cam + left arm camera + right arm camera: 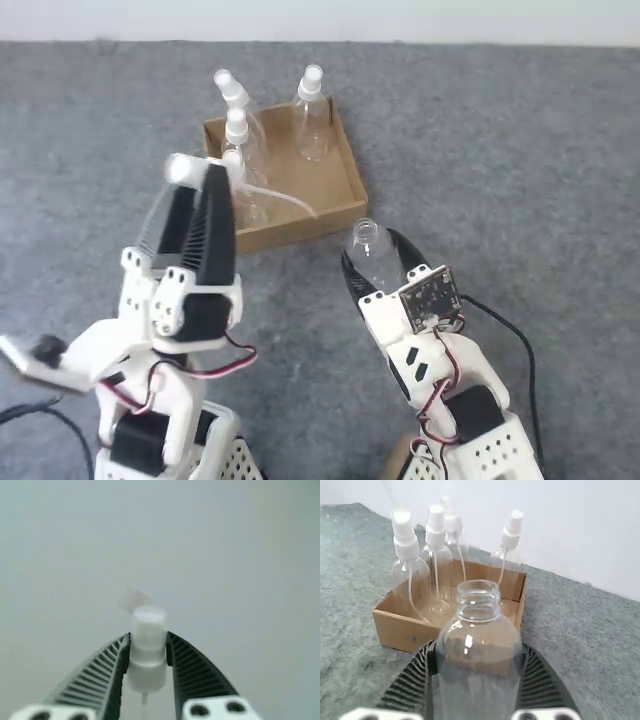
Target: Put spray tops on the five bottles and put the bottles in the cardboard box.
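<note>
My left gripper (205,185) is raised over the near left corner of the cardboard box (300,228), shut on a white spray top (183,168) whose thin tube (285,197) trails out over the box. From the left wrist, the spray top (147,645) stands pinched between the jaws of the gripper (146,642). My right gripper (372,255) is shut on a clear bottle (368,248) with an open neck, upright just in front of the box's near right corner. This bottle (477,640) sits between the right gripper's (477,655) fingers (407,690).
Several clear bottles with white spray tops (435,520) stand inside the low cardboard box (395,625), one at the far right corner (312,110). Grey carpet (520,160) covers the table. A black cable (520,350) runs beside the right arm.
</note>
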